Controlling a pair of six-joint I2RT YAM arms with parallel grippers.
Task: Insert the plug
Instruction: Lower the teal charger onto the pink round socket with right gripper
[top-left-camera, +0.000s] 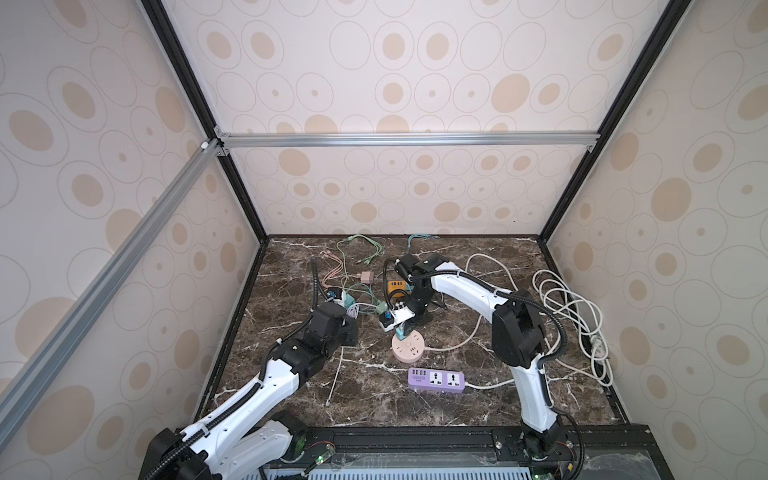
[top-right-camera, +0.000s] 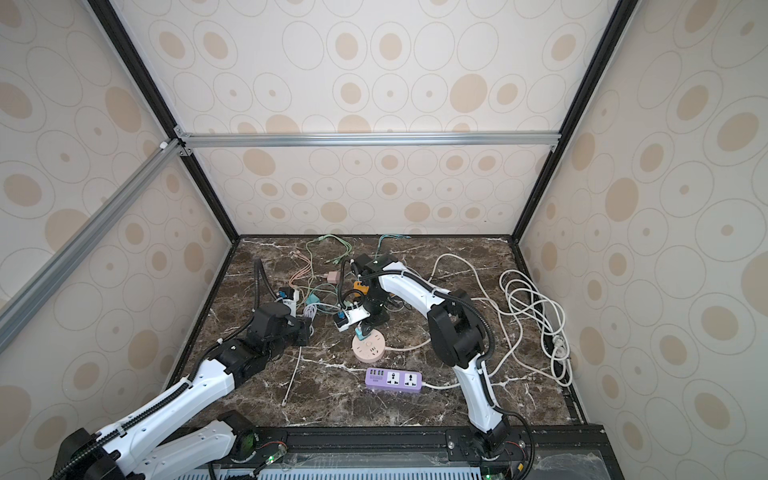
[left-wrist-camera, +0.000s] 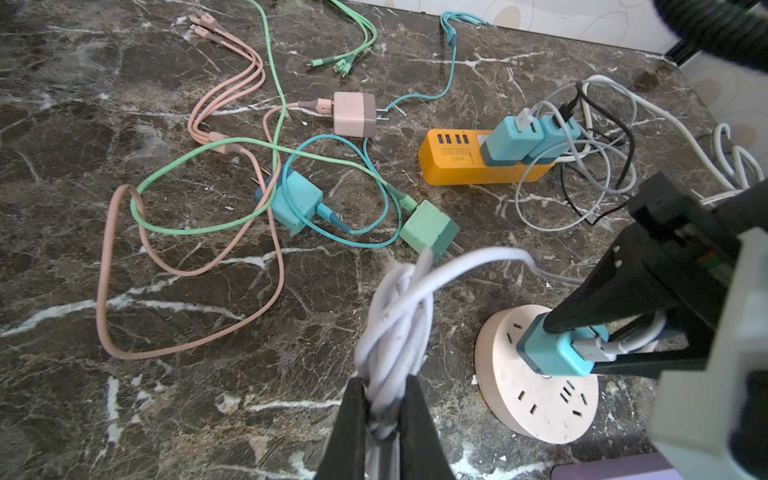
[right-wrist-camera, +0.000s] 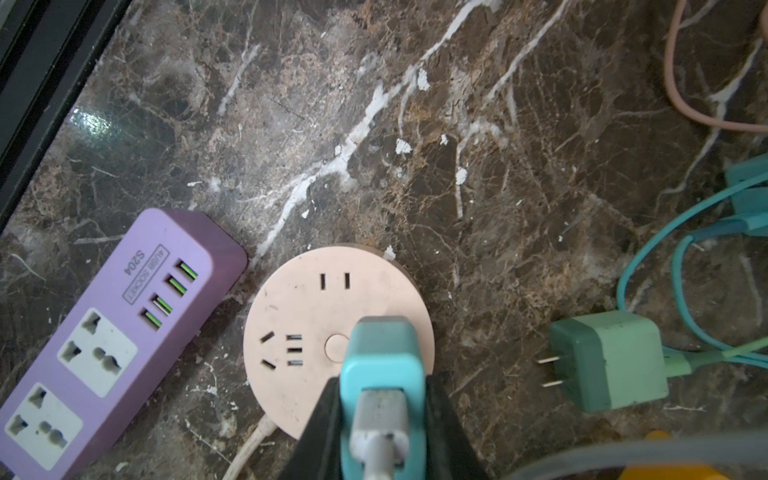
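Inserting: right gripper (right-wrist-camera: 384, 388) clamps teal plug (right-wrist-camera: 382, 353) at pink socket (right-wrist-camera: 307, 299), left gripper (left-wrist-camera: 384, 401) pinches white cable (left-wrist-camera: 399, 316); next align prongs, press.

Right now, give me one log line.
left gripper: shut on white cable bundle | right gripper: shut on teal charger | charger at pink round socket, seating unclear

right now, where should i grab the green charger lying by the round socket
Pinch the green charger across its two flat sides, from above: it lies flat, prongs toward the round socket, cable leaving the opposite end.
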